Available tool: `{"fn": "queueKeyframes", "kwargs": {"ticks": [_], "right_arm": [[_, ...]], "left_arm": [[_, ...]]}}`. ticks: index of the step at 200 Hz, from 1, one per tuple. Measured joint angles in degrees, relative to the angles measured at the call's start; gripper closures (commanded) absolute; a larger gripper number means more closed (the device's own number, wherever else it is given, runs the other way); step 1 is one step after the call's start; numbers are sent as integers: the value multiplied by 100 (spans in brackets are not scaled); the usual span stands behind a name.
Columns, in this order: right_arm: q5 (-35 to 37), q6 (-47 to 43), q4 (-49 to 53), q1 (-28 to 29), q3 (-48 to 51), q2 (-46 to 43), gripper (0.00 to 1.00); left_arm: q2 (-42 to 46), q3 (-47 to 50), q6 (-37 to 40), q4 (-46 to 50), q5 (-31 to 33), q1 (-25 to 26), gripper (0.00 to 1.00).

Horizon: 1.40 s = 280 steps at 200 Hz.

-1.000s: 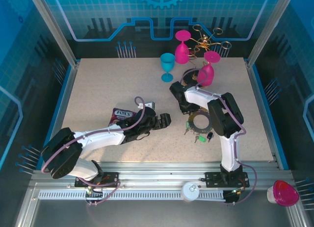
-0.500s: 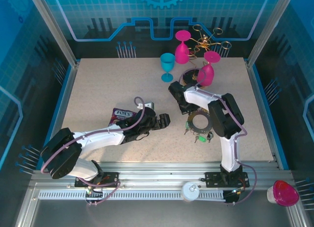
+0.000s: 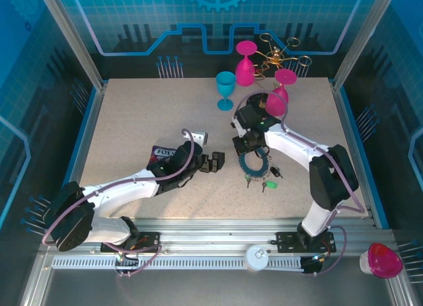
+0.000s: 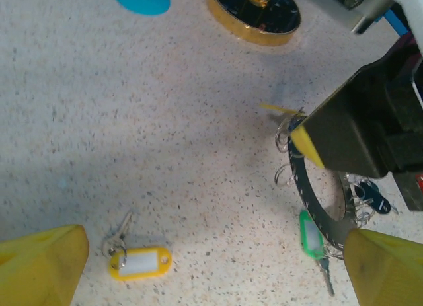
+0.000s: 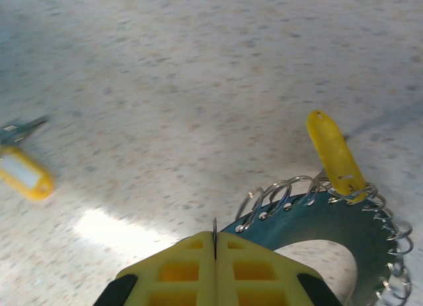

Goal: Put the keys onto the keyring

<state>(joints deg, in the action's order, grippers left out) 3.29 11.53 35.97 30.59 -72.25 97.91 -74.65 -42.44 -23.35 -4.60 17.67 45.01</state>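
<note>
Right claw [image 5: 215, 243] clamped at the keyring's [image 3: 253, 162] rim, left claw [image 3: 215, 162] spread wide just beside it.
I see a teal goblet [image 3: 225, 88] and gold rack [image 3: 277, 55] at the back of the worktop [image 3: 132, 121], and a purple packet [image 3: 162, 152] under my left arm. The flat teal-blue ring lies mid-worktop, wire loops round its edge, a yellow tag [image 5: 334, 154] sticking up and a green-tagged key [image 4: 309, 233] at its rim. A yellow-tagged key [image 4: 139, 262] lies loose, apart.
</note>
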Motion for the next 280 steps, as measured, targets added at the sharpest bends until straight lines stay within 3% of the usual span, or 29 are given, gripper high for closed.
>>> {"fn": "queueKeyframes", "kwargs": {"ticks": [56,121,200,280], "right_arm": [[-1453,-455,-518,-221,636,-813,100],[-2752,-911,-1064,-699,1172,-1156,100],[-3620,-1692,-1537,-896,1425,-1320,100],[-3875,-2133,-1847,-896,1720,-1637,100]], "left_arm": [[221,402,1950,-684,-1228,-905,15],[-79,50,3744,-625,-3471,-1434,36],[-1539,-968,4653,-610,-5167,-1543,67],[-1963,-1515,5436,-179,-6153,-1598,74]]}}
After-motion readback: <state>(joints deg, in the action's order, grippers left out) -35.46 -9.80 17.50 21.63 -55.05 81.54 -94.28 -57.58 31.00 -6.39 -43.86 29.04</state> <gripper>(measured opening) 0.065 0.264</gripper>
